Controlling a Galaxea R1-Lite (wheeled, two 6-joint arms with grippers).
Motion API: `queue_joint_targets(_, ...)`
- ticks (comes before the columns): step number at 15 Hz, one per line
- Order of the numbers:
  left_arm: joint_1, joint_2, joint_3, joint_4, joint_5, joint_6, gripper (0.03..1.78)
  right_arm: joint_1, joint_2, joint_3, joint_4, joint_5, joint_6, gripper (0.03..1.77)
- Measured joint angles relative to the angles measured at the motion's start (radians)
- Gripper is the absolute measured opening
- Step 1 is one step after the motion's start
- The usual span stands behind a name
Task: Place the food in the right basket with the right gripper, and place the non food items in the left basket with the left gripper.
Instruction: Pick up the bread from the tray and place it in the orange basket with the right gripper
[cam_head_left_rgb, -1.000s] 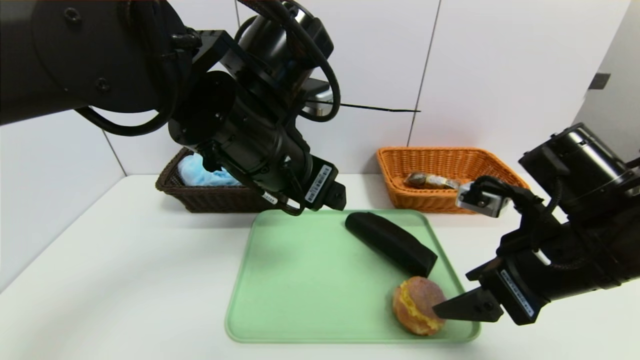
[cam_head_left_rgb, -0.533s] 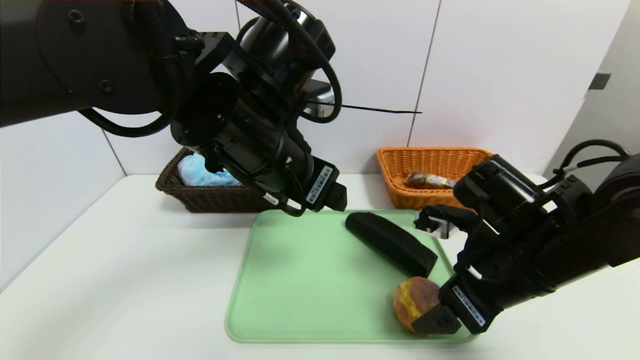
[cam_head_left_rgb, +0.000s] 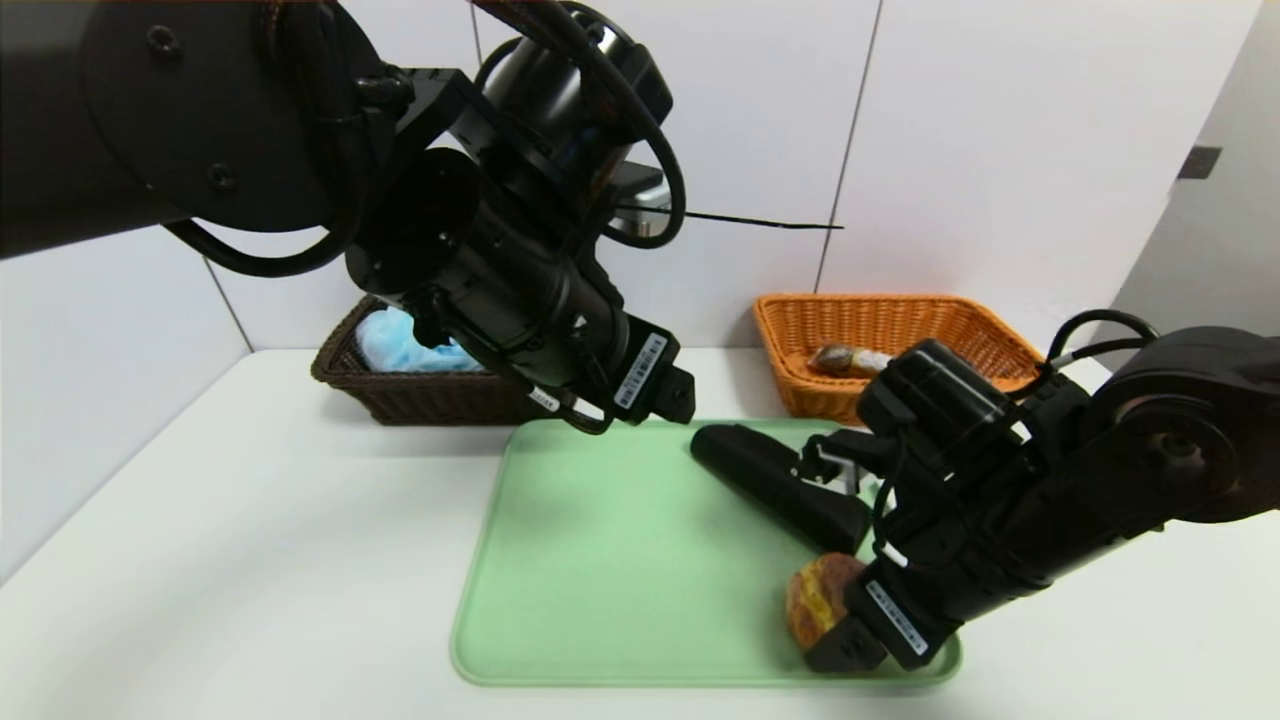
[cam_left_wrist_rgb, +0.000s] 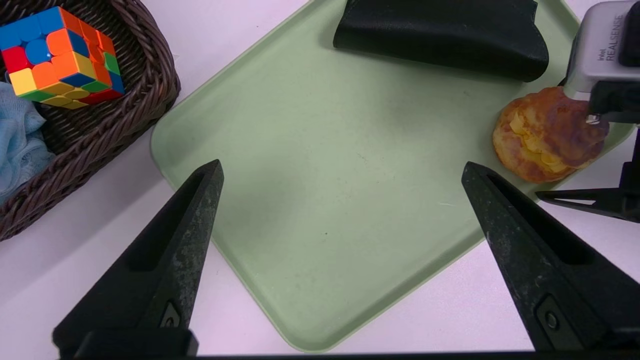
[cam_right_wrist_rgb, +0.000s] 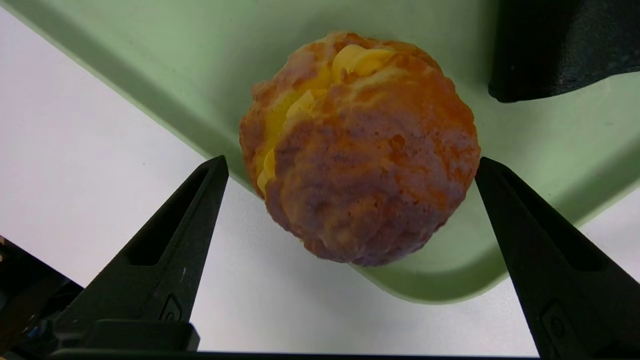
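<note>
Jaws of my right gripper (cam_right_wrist_rgb: 350, 165) stood wide open, one either side of the bun (cam_right_wrist_rgb: 357, 150), not yet touching; since a second before, it had dropped from beside the bun to straddle it at the tray's (cam_head_left_rgb: 600, 560) near right corner; closing was judged next. Left gripper (cam_left_wrist_rgb: 342, 170) hung open above the tray, unmoved; pouch (cam_head_left_rgb: 775, 485) remained for it.

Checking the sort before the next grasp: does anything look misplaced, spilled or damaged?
Nothing stands out. The puzzle cube and blue pouf lie in the dark basket, a wrapped snack in the orange basket. The bun and black pouch sit intact on the green tray.
</note>
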Motion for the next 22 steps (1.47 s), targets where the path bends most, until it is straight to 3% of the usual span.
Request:
queue_joint_targets(2, 0.000, 0.002, 0.000, 0.000, 0.000, -0.001, 1.69, 0.000, 0.008, 0.001, -0.001, 0.000, 0.000, 1.70)
queue_joint_targets(7, -0.002, 0.002, -0.003, 0.000, 0.000, 0.000, 1.69, 0.000, 0.011, 0.005, 0.000, -0.003, 0.013, 1.03)
queue_joint_targets(11, -0.003, 0.002, -0.003, 0.000, 0.000, -0.001, 1.69, 0.000, -0.023, 0.008, 0.005, -0.002, 0.013, 0.75)
queue_joint_targets(17, -0.002, -0.006, -0.002, 0.001, 0.000, -0.013, 1.69, -0.033, -0.235, 0.006, 0.015, -0.005, 0.013, 0.73)
queue_joint_targets(22, -0.002, -0.013, -0.004, 0.001, 0.000, -0.010, 1.69, -0.152, -0.337, -0.085, -0.013, -0.005, 0.008, 0.72)
